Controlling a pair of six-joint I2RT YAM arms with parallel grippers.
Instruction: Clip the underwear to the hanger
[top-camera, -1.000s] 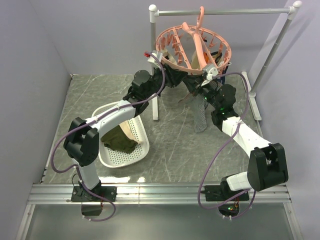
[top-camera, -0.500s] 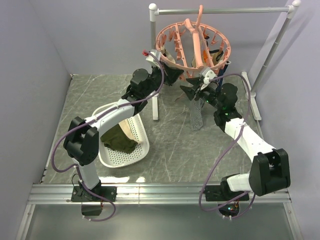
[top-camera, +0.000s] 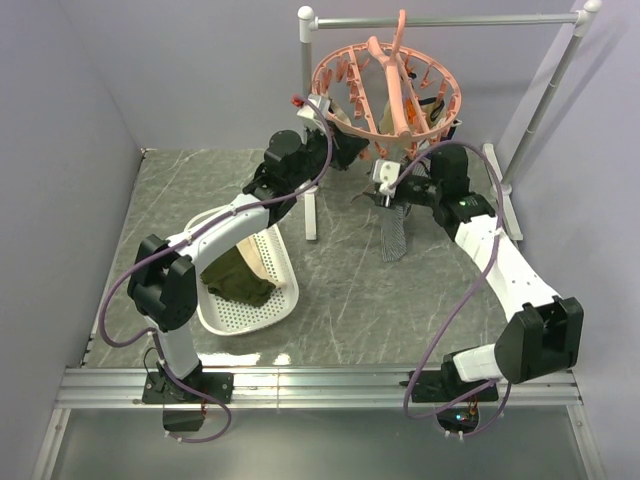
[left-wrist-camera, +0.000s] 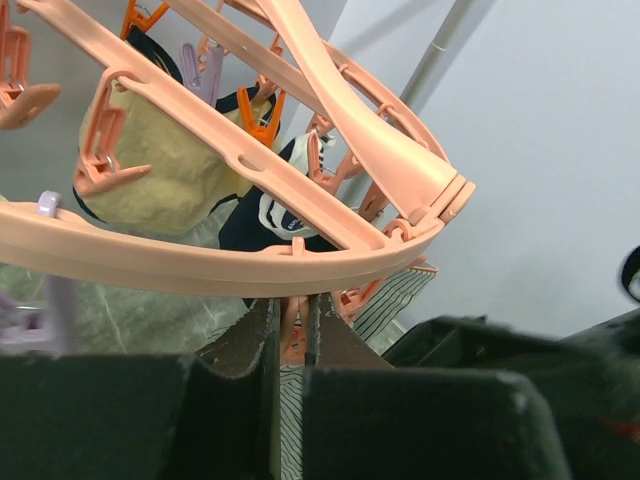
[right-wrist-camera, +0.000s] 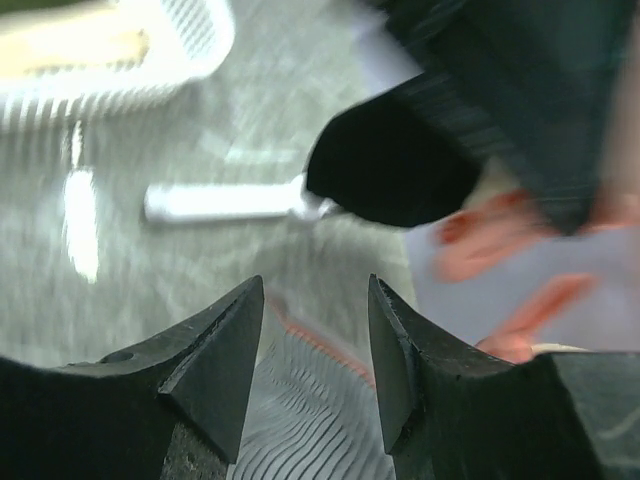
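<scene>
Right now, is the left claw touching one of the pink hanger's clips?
Touching. The left wrist view shows the left gripper closed on a clip peg under the hanger.

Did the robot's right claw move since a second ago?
Yes. The right gripper has moved down a little, away from the near rim of the hanger, beside the top of the striped underwear.

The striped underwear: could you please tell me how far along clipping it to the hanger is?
Partly done: the underwear hangs by one side at the hanger's near rim. In hand: the left gripper is shut on a clip peg over the striped cloth; the right gripper stands open beside it. Left: confirming the peg bites, then a second peg.
</scene>
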